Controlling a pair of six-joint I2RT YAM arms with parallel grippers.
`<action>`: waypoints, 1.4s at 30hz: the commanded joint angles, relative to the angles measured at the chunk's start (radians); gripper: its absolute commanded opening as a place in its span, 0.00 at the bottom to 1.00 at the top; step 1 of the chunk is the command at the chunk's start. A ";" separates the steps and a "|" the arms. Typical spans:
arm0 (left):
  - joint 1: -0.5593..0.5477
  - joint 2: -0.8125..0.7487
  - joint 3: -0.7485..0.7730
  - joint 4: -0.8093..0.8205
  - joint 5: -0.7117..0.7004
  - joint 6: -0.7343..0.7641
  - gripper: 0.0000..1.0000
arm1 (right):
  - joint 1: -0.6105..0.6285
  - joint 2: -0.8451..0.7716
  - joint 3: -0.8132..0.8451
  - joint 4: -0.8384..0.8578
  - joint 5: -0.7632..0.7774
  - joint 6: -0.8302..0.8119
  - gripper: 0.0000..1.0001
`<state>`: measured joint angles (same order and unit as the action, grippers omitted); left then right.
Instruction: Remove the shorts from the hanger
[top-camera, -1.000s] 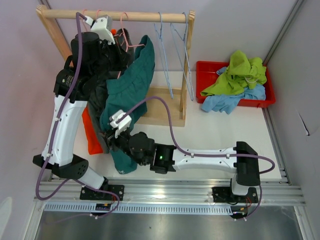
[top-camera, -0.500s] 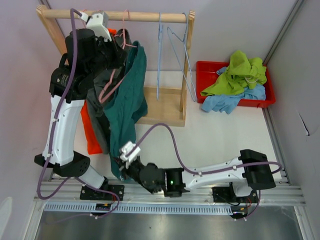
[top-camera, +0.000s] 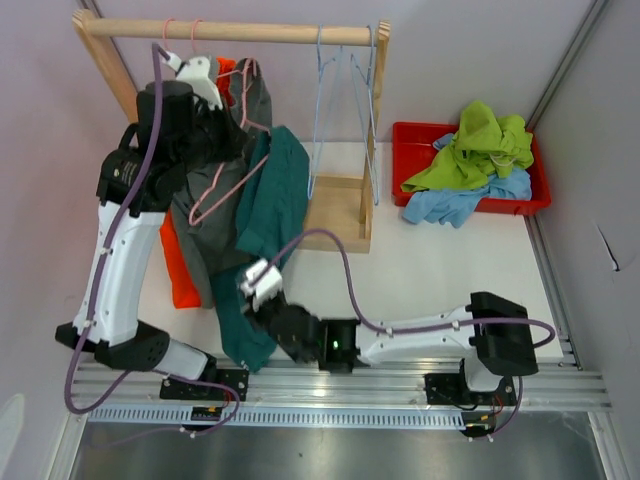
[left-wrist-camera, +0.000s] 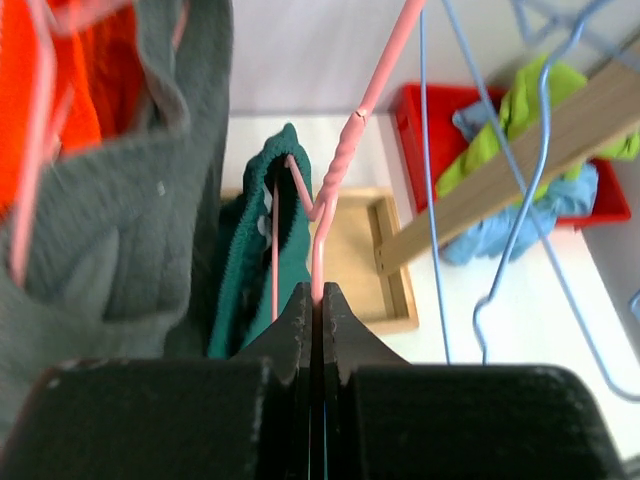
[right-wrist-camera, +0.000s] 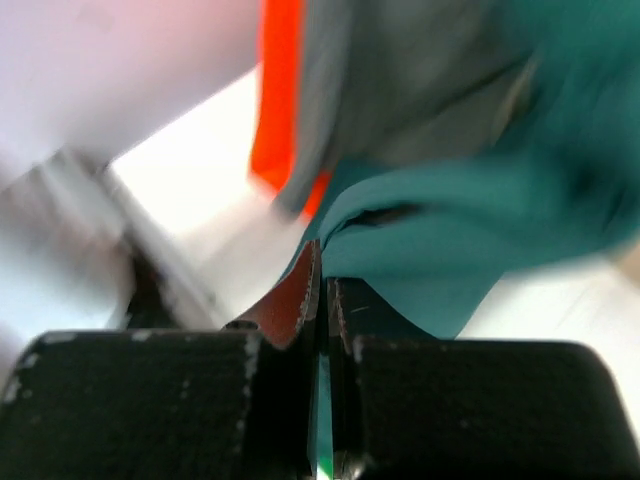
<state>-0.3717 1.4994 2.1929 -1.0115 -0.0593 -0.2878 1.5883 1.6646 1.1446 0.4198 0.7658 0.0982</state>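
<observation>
Lime pair, blue pair in red tray — my left tool pinches pink hanger, right tool clamps teal shorts; grey pair, orange pair to go.

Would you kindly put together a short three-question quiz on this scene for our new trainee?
1. True or false: the lime green shorts lie in the red tray.
2. Pick one. The left gripper is shut on: A the red tray, B the pink hanger, C the lime green shorts.
3. Which pair of shorts does the right gripper pinch?

Key: 1 true. 2 B. 3 the teal shorts.
</observation>
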 joint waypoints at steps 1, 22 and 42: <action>-0.064 -0.160 -0.134 -0.005 0.026 -0.011 0.00 | -0.190 0.029 0.168 0.039 -0.071 -0.061 0.00; -0.104 -0.415 -0.508 0.180 -0.152 -0.051 0.00 | 0.007 -0.454 -0.154 -0.272 0.447 0.032 0.00; -0.104 -0.470 -0.697 0.327 -0.146 -0.002 0.00 | -1.365 -0.236 0.600 -0.323 -0.295 -0.103 0.00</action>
<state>-0.4709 1.0397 1.5105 -0.7624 -0.2035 -0.3126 0.3222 1.2858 1.5845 0.0467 0.6601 -0.0383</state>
